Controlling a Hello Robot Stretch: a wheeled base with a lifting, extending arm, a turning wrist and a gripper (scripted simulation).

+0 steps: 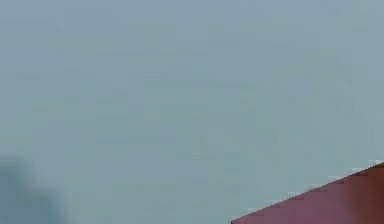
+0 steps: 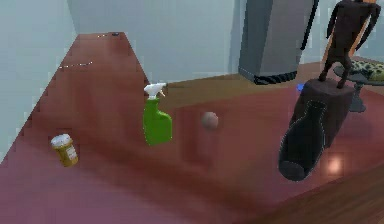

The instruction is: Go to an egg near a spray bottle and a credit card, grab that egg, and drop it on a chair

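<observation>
A green spray bottle [image 2: 156, 120] with a white trigger head stands upright on a long reddish-brown countertop [image 2: 110, 85]. Just to its right on the same top lies a small round brownish egg [image 2: 210, 120], about a bottle's width away. Far back along the counter sits a tiny dark flat thing [image 2: 117, 36], too small to name.
An orange pill bottle [image 2: 65, 150] with a white cap stands near the counter's left edge. A dark vase-shaped object [image 2: 305, 140] and a dark brown statue [image 2: 345, 45] stand at the right. A grey cabinet [image 2: 272, 40] rises behind. A pale wall [image 1: 180, 100] faces forward, with a counter corner [image 1: 330, 200].
</observation>
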